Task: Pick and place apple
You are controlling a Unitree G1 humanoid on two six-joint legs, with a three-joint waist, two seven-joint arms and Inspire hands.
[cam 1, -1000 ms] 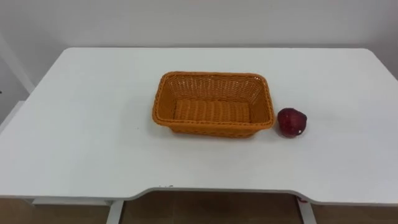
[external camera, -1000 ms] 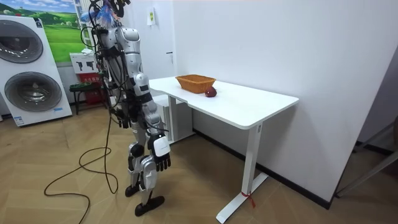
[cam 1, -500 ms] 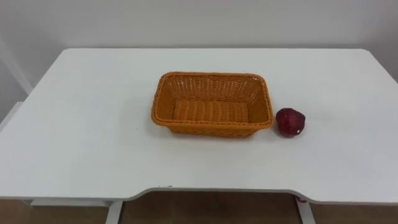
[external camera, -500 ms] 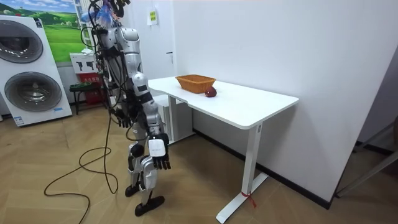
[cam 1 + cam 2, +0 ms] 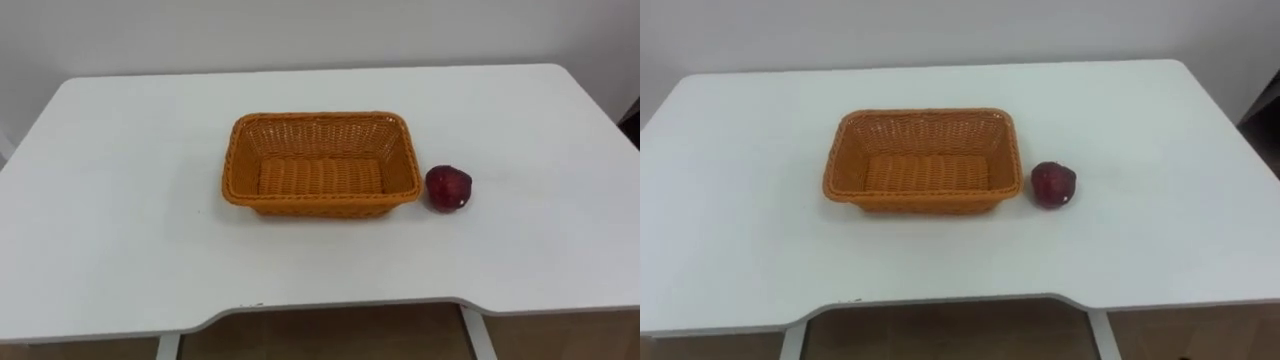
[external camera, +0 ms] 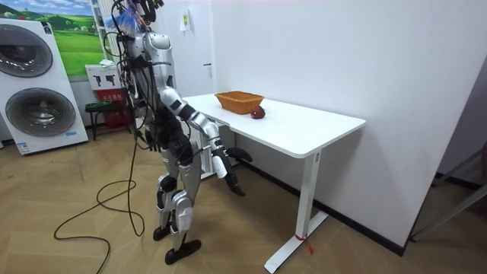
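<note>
We see a dark red apple (image 5: pixel 449 187) lying on the table (image 5: pixel 120 250) just beside the right end of the orange wicker basket (image 5: pixel 318 116), narrowly apart from it, higher than and well beyond the right robot hand (image 6: pixel 230 181).

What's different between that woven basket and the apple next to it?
The basket is orange, woven and rectangular; the apple is dark red, smooth and round. The basket is far bigger than the apple. The basket is an open, empty container; the apple is solid. Both rest on the white table, side by side.
</note>
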